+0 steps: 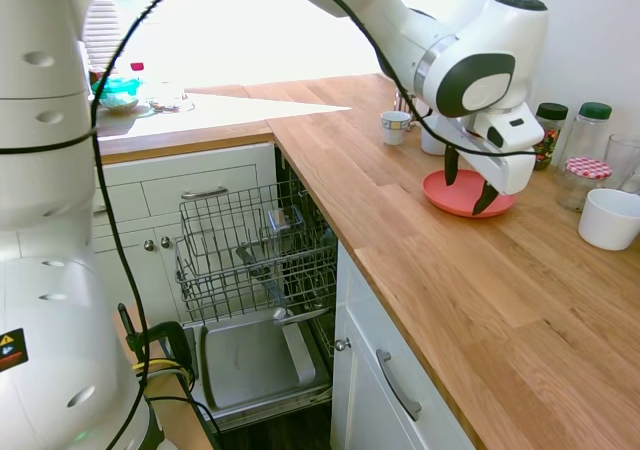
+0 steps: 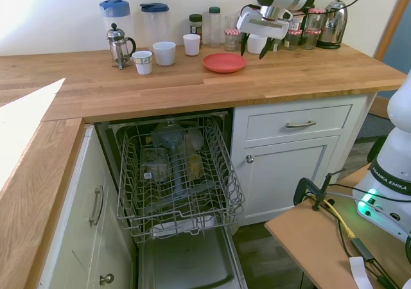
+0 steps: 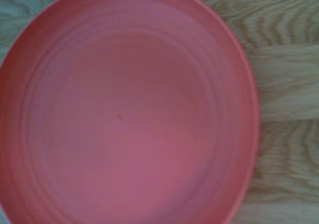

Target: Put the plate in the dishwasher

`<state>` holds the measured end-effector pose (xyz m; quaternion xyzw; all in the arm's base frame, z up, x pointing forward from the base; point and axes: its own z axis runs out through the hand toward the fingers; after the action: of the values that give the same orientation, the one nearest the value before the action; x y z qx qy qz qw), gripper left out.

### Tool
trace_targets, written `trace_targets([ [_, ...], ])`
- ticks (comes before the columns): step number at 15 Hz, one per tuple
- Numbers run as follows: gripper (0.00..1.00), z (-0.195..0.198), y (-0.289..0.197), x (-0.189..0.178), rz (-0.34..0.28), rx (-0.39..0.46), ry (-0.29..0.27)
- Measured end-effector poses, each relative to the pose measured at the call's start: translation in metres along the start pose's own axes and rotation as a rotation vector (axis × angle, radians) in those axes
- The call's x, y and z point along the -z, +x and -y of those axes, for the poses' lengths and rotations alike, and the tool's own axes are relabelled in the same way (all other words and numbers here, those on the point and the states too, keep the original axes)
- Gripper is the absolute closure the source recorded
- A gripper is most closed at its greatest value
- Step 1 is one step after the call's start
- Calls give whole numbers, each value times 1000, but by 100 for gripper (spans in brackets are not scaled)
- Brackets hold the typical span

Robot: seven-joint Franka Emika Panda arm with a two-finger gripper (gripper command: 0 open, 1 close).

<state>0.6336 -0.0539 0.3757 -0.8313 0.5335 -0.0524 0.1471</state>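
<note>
While the claw (image 1: 468, 181) hangs spread just above the coral plate (image 1: 462, 194), which lies flat on the wooden surface (image 1: 450, 290), I fear those fingers may skate off its shallow rim, nudging it toward the white mug (image 2: 191, 44) behind, far from the open dishwasher (image 2: 176, 173).

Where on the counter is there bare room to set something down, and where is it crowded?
Bare wood runs along the counter's front edge, from the plate out to both ends. The back wall is crowded: French press, mugs, jars and kettle. The open gripper hangs by the plate's right rim.
</note>
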Motion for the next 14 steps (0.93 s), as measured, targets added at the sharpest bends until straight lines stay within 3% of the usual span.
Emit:
trace_targets([
  [1,0,3,5,-10,25,-8,13],
  [2,100,4,11,-19,55,-15,29],
  [7,100,-7,39,-32,111,-68,53],
  [11,100,-3,39,-29,127,-62,76],
  [14,100,4,32,-43,139,-47,65],
])
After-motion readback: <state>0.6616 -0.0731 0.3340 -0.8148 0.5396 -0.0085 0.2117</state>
